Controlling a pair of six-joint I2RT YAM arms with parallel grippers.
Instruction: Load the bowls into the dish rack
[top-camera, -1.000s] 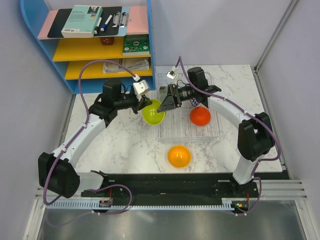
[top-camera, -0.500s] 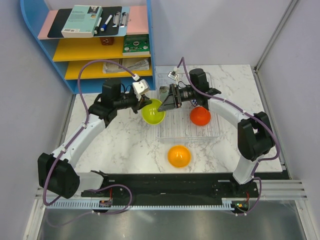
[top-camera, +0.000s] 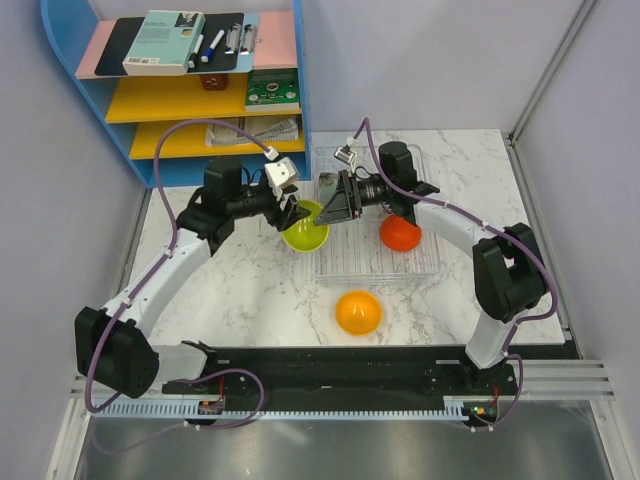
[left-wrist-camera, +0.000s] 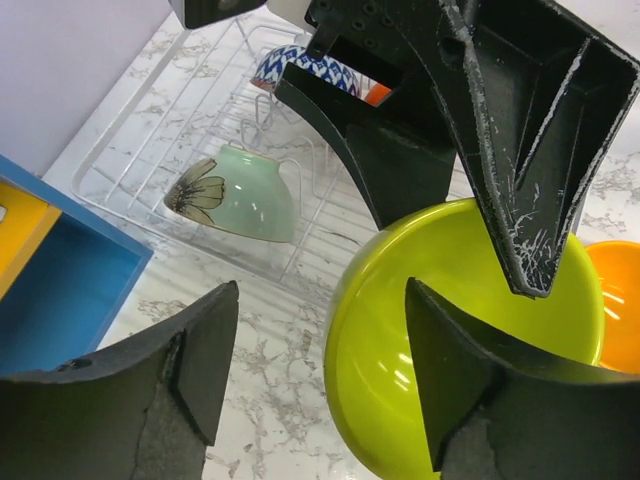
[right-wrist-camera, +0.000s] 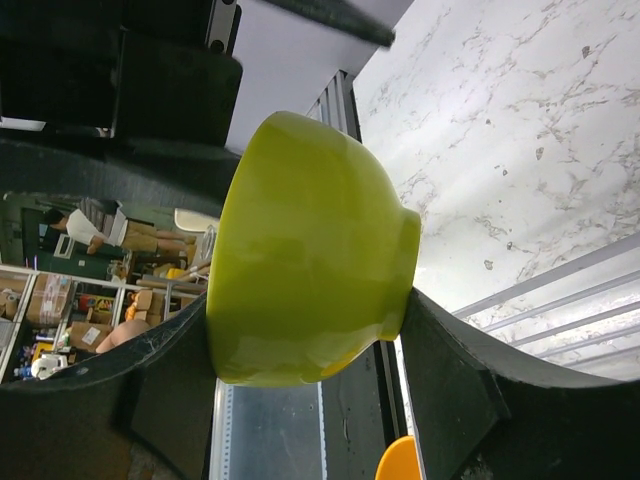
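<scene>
My right gripper is shut on the lime green bowl and holds it tilted above the left edge of the clear dish rack. In the right wrist view the bowl sits between the fingers. My left gripper is open beside the bowl's left rim. The red bowl is in the rack. The pale grey-green bowl and the patterned bowl lie in the rack too. The orange bowl sits on the table in front of the rack.
The blue-and-yellow shelf unit stands at the back left, its blue corner close to my left gripper. Grey walls close in the table on the left and right. The two arms nearly meet over the rack's left edge.
The right gripper and the lime green bowl have shifted slightly left and toward me. The left arm has hardly moved.
</scene>
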